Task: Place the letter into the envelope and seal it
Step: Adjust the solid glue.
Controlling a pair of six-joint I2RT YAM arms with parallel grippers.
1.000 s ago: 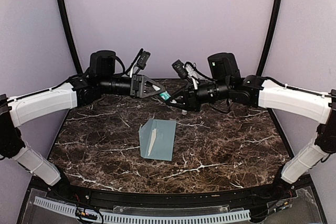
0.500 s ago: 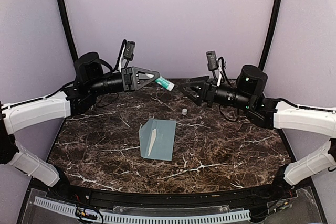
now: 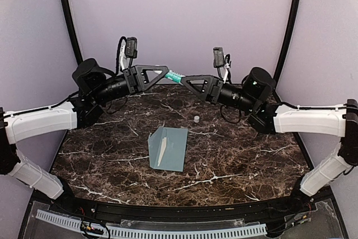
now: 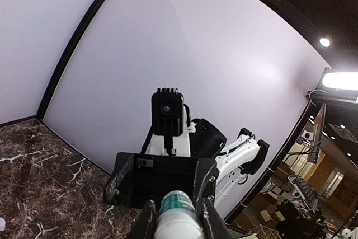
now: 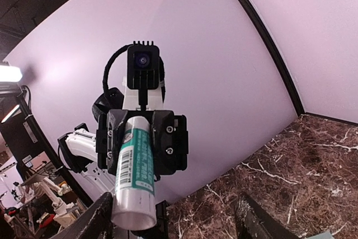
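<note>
Plainly the risk sits in the air at the upper middle of the top view, where the left gripper (image 3: 166,73) is clamped narrowly on the glue stick (image 3: 174,75) and the right gripper (image 3: 184,80) faces it with jaws wide and the stick's far end between them; the two tips are just beside each other, so a small misalignment could knock the stick askew in its grip or smear glue on a finger. A small white cap (image 3: 196,118) (the stick's own, I judge) stands loose on the marble table (image 3: 251,155) right of centre; a low sweep by either arm could send it rolling. The envelope (image 3: 168,148) lies flat at the centre of the frame, well apart from both grippers and unheld; pressing glue on it one-handed could make it slide. A pale strip shows along its left part; whether that is the letter or only the lighter inside, I cannot tell.
</note>
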